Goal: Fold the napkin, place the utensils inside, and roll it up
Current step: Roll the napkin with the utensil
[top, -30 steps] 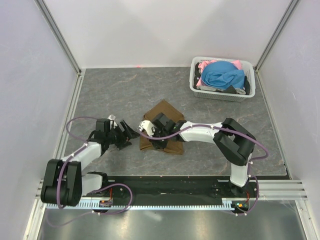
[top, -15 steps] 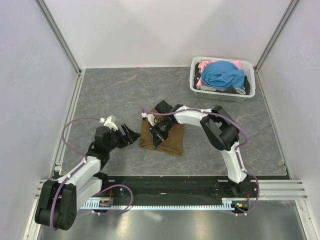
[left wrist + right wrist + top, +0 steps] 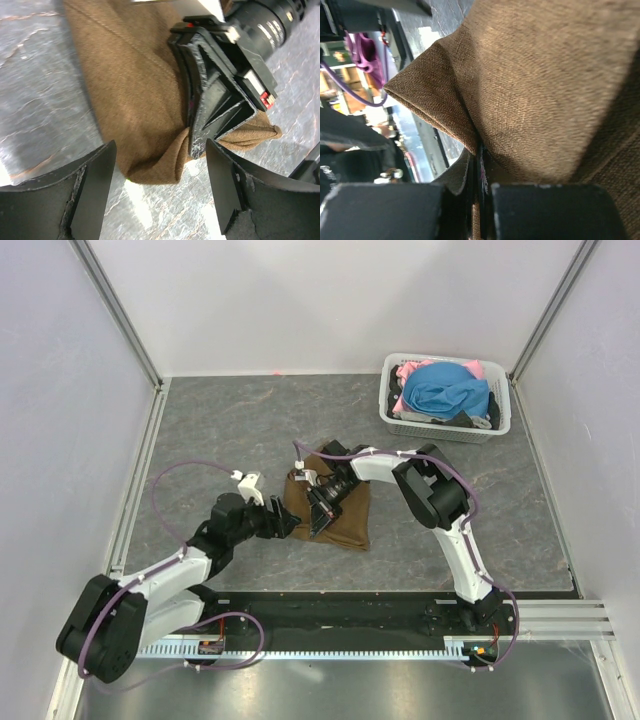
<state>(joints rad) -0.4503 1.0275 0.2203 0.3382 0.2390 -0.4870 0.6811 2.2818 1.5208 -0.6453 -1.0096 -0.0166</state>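
Napkin (image 3: 350,528) lies mid-table, ahead of both arm bases. Treat it as soft, light, limp cloth: it drapes and slips out of a shallow pinch, so grip a folded edge or corner and take all layers. R gripper (image 3: 480,192) is clamped on a fold at the near-left corner. L gripper (image 3: 160,200) is spread and holds nothing (that corner sits just ahead, between its fingers). Vs. 1 s ago: L arm has turned and edged slightly right at the napkin's left edge. R grip is unchanged, its elbow nearer the cloth.
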